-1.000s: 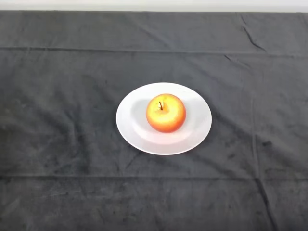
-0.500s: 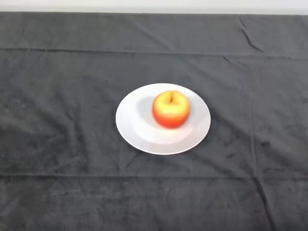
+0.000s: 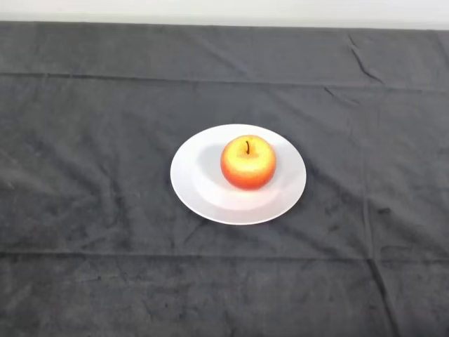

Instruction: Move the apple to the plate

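Note:
A red and yellow apple (image 3: 248,162) stands upright, stem up, on a round white plate (image 3: 198,184) in the middle of the table. It sits slightly right of the plate's centre.
A dark grey cloth (image 3: 84,140) with creases covers the whole table. The table's far edge runs along the top of the view.
The apple has shifted a little to the right on the plate and now stands steady. The view has tilted slightly.

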Controlling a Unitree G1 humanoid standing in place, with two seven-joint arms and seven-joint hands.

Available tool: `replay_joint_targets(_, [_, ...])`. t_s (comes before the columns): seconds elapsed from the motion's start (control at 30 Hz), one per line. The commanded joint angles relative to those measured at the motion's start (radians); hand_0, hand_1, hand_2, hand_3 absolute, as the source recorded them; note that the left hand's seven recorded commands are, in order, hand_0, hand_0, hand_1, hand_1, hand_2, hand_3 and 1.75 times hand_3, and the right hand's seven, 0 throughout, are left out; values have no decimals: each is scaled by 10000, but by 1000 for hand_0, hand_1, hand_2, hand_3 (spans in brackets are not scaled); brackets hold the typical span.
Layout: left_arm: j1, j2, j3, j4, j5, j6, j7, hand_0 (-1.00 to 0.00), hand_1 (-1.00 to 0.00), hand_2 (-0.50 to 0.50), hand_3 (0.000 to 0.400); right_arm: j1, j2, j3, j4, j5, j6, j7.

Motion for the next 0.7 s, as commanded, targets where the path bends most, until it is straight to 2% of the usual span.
replay_joint_targets(0.03, [-154,534,297,53,246,125,79,0,0,0,0,-13,-72,-40,171,54,31,-14])
replay_joint_targets(0.7, [-264,294,675,-313,658,437,-139,0,0,0,0,-17,-76,-40,183,49,27,-5])
